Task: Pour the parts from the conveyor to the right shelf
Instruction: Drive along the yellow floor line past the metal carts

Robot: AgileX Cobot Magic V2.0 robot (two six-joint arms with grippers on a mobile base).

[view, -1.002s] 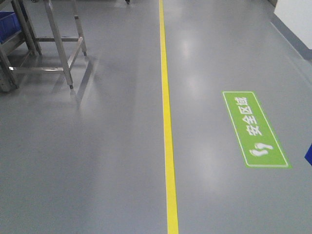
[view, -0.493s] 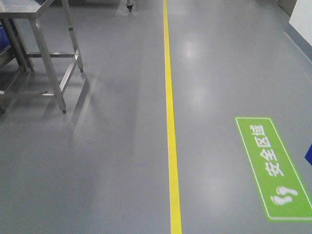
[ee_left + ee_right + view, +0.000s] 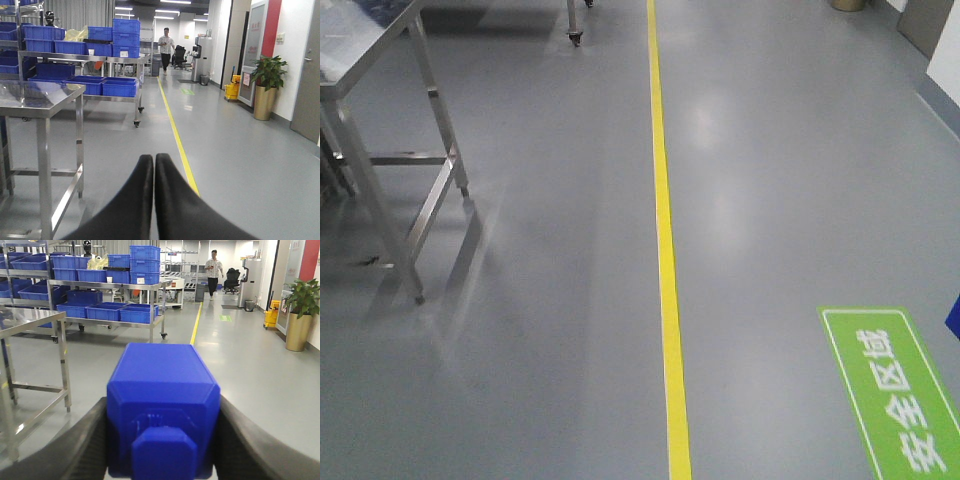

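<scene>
My right end effector [image 3: 162, 440] is clamped on a blue box [image 3: 162, 380], with one dark finger pressed against each side wall. I cannot see inside the box. My left end effector [image 3: 153, 172] is closed, its two fingers touching and nothing between them. Both wrists point level down the aisle beside the yellow floor line [image 3: 663, 250]. A steel table [image 3: 40, 97] stands to the left, and racks of blue crates [image 3: 100, 275] stand farther ahead.
</scene>
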